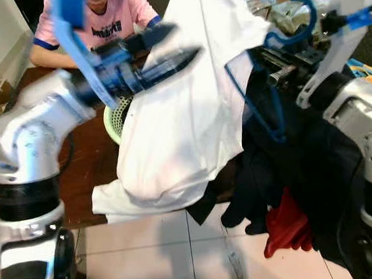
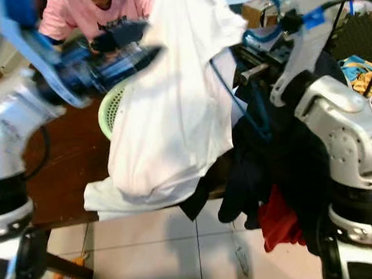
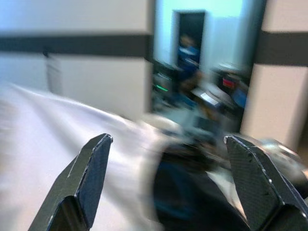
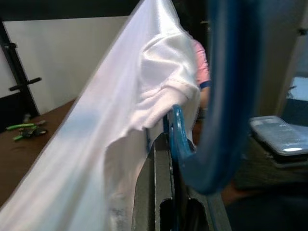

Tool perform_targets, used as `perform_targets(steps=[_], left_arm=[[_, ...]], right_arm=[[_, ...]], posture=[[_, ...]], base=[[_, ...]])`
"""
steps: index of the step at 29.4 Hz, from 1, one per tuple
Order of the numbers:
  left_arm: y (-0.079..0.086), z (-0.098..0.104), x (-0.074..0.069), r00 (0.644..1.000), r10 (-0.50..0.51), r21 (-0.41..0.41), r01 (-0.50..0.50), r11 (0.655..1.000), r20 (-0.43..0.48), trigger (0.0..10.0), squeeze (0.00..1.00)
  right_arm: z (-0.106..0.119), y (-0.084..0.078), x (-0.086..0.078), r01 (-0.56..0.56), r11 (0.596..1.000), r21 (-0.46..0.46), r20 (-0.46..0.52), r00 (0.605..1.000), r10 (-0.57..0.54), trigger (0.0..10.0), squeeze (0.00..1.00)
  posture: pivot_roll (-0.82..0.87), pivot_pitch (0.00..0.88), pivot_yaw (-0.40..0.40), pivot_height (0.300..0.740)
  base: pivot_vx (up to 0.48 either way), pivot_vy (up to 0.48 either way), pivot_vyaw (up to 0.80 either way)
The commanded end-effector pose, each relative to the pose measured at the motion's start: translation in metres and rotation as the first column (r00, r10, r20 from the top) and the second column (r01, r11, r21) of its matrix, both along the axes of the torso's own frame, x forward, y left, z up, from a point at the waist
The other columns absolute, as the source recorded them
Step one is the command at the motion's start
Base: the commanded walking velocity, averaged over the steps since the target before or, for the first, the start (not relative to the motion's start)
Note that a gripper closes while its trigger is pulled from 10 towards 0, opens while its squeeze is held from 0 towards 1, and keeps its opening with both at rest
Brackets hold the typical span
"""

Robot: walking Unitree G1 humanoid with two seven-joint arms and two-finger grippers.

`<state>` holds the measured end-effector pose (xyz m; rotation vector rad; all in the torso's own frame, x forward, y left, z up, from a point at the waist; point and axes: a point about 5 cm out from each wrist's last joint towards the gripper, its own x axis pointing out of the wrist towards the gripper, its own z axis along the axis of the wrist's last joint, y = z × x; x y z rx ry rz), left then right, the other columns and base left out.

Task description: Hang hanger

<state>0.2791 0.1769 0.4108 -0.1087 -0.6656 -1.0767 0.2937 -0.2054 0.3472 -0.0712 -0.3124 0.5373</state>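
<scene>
Two hands are up in front of you, with a white shirt (image 1: pixel 184 108) draped between them. Your left hand (image 1: pixel 173 54) reaches in from the left at chest height, its black fingers (image 3: pixel 89 178) spread wide apart with nothing between them; in the left wrist view the pale cloth lies just past the fingertips, blurred. Your right hand (image 4: pixel 168 192) is clamped narrow on the blue hanger (image 4: pixel 226 96) — the right wrist view shows the blue plastic pinched in the metal jaws, with the hook curving up close to the lens. In the head views the hanger's hook (image 1: pixel 296 26) sits at the upper right near that wrist, and its thin blue frame (image 1: pixel 260 102) runs down beside the shirt's right edge.

The shirt hangs from up high and spills over the edge of the dark wooden counter (image 1: pixel 92 165). A pale green basket (image 1: pixel 116 122) peeks out behind it on the counter. Dark clothing (image 1: pixel 284 171) and something red (image 1: pixel 288 225) hang below your right arm, over the tiled floor (image 1: pixel 156 256). A person in a pink shirt (image 1: pixel 110 20) sits across the counter — arm resting on it.
</scene>
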Motion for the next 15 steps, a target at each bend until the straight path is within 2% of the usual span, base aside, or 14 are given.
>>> perform_targets(steps=[1, 2, 4, 6, 7, 8, 9, 11, 12, 13, 14, 15], left_arm=[[0.028, 0.013, -0.007, 0.998, 0.06, -0.055, -0.058, 0.997, 0.036, 10.0, 1.0], [0.028, 0.013, -0.007, 0.998, 0.06, -0.055, -0.058, 0.997, 0.036, 10.0, 1.0], [0.046, 0.016, -0.005, 0.988, 0.15, -0.071, -0.148, 0.986, 0.031, 10.0, 1.0], [0.051, 0.016, -0.004, 0.983, 0.182, -0.073, -0.18, 0.981, 0.025, 10.0, 1.0], [0.07, 0.011, 0.007, 0.947, 0.32, -0.077, -0.32, 0.944, -0.014, 10.0, 1.0], [0.07, 0.011, 0.007, 0.947, 0.32, -0.077, -0.32, 0.944, -0.014, 10.0, 1.0], [0.078, 0.008, 0.011, 0.926, 0.376, -0.076, -0.378, 0.923, -0.035, 10.0, 1.0], [0.078, 0.008, 0.011, 0.926, 0.376, -0.076, -0.378, 0.923, -0.035, 10.0, 1.0], [0.077, -0.01, 0.024, 0.898, 0.434, -0.016, -0.436, 0.9, -0.068, 10.0, 0.0], [0.077, -0.01, 0.024, 0.898, 0.434, -0.016, -0.436, 0.9, -0.068, 10.0, 0.0], [0.072, -0.027, 0.032, 0.887, 0.454, 0.032, -0.453, 0.891, -0.09, 10.0, 0.0], [0.072, -0.027, 0.032, 0.887, 0.454, 0.032, -0.453, 0.891, -0.09, 10.0, 0.0]], right_arm=[[0.011, -0.006, -0.015, -0.042, 0.999, 0.005, 0.092, 0.995, 0.041, 10.0, 0.0], [0.011, -0.006, -0.015, -0.042, 0.999, 0.005, 0.092, 0.995, 0.041, 10.0, 0.0], [0.011, -0.008, -0.021, -0.07, 0.998, -0.003, 0.112, 0.991, 0.07, 10.0, 0.0], [0.011, -0.008, -0.022, -0.08, 0.997, -0.006, 0.118, 0.99, 0.08, 10.0, 0.0], [0.014, -0.008, -0.028, -0.123, 0.992, -0.003, 0.141, 0.982, 0.122, 10.0, 0.0], [0.014, -0.008, -0.028, -0.123, 0.992, -0.003, 0.141, 0.982, 0.122, 10.0, 0.0], [0.016, -0.008, -0.031, -0.141, 0.99, -0.002, 0.152, 0.979, 0.139, 10.0, 0.0], [0.016, -0.008, -0.031, -0.141, 0.99, -0.002, 0.152, 0.979, 0.139, 10.0, 0.0], [0.017, -0.007, -0.035, -0.17, 0.985, -0.007, 0.162, 0.972, 0.169, 10.0, 0.0], [0.017, -0.007, -0.035, -0.17, 0.985, -0.007, 0.162, 0.972, 0.169, 10.0, 0.0], [0.018, -0.006, -0.038, -0.195, 0.981, -0.014, 0.167, 0.967, 0.194, 10.0, 0.0], [0.018, -0.006, -0.038, -0.195, 0.981, -0.014, 0.167, 0.967, 0.194, 10.0, 0.0]], posture=[[0.06, 0.176, 0.07, 0.74], [0.06, 0.176, 0.07, 0.74], [0.06, 0.176, 0.07, 0.74], [0.06, 0.176, 0.07, 0.74], [0.06, 0.179, 0.069, 0.74], [0.06, 0.179, 0.069, 0.74], [0.06, 0.179, 0.069, 0.74], [0.06, 0.179, 0.069, 0.74], [0.06, 0.179, 0.068, 0.74], [0.06, 0.179, 0.068, 0.74], [0.06, 0.179, 0.068, 0.74], [0.06, 0.179, 0.068, 0.74]], base=[[0.0, 0.0, 0.0], [0.0, 0.0, 0.0], [0.0, 0.0, 0.0], [0.0, 0.0, 0.0], [0.0, 0.0, 0.0], [0.0, 0.0, 0.0], [0.0, 0.0, 0.0], [0.0, 0.0, 0.0], [0.0, 0.0, 0.0], [0.0, 0.0, 0.0], [0.0, 0.0, 0.0], [0.0, 0.0, 0.0]])
